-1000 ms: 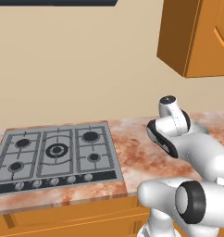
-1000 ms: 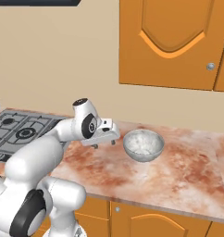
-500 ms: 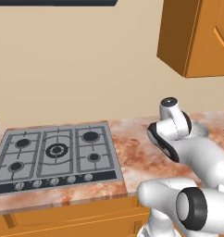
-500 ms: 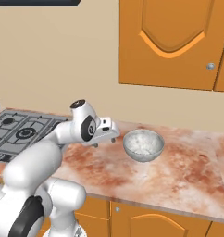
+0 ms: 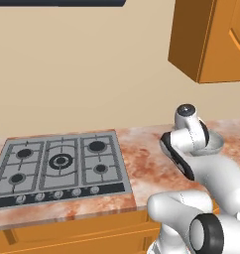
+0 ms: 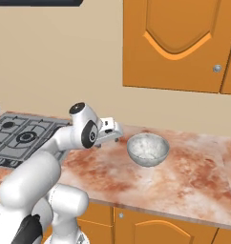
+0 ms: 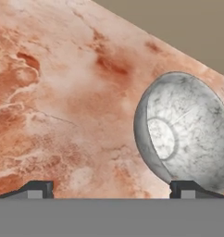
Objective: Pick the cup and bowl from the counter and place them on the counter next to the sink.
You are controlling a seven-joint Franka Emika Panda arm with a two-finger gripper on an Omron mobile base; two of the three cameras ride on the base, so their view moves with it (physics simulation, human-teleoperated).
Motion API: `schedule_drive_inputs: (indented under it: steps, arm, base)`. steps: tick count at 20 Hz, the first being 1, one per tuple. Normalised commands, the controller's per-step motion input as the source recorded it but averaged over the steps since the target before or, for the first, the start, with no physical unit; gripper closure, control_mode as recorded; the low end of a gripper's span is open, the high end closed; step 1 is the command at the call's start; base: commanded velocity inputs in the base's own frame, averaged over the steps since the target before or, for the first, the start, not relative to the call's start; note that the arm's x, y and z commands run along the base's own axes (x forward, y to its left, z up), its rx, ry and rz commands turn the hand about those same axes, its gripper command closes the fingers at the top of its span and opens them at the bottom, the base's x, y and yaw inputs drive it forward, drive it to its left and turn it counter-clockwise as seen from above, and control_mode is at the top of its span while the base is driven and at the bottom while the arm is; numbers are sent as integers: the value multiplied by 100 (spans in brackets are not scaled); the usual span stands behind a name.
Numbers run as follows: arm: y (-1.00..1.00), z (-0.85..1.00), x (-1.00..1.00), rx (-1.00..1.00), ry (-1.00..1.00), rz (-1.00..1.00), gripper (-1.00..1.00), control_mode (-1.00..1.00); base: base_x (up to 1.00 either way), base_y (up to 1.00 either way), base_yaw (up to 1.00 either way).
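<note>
In the hand view the two dark fingertips (image 7: 36, 189) rise at the bottom edge, set wide apart with nothing between them, so the two-finger gripper (image 7: 111, 190) is released. Just above the right tip lies the one small round silver-grey bowl with a pale marbled inside (image 7: 183, 138), in the right half of that frame; whether the tip touches its rim is hard to judge.

The right base view shows what the hand view cannot: the bowl (image 6: 147, 149) sits upright at frame centre on the long pink-and-rust marbled stone counter (image 6: 184, 176), with the white arm's hand just to its left, apart from it.

In the left base view the arm covers most of the bowl; a grey rim (image 5: 214, 143) peeks out at right. This view gives the whole grey steel stove top (image 5: 57, 166) at lower left, with five burners. Farther back, one orange wooden wall cabinet (image 5: 211, 37) hangs at upper right.
</note>
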Motion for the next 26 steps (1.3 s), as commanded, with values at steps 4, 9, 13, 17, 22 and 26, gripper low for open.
schedule_drive_inputs:
  steps: [4, 9, 13, 17, 22, 26]
  arm:
    - [-9, 1, 7, 0, 0, 0, -100, -100]
    - [-37, 0, 23, 6, 1, 0, -100, -100]
    - [-41, 0, 13, 16, 0, 0, -100, -100]
    - [-27, 0, 2, 9, 0, 0, -100, -100]
    - [-11, -7, 0, 1, 0, 0, -100, -100]
    - [-6, -9, 0, 0, 0, 0, -100, -100]
  base:
    - [0, 0, 0]
    - [0, 0, 0]
    - [0, 0, 0]
    - [0, 0, 0]
    - [0, 0, 0]
    - [0, 0, 0]
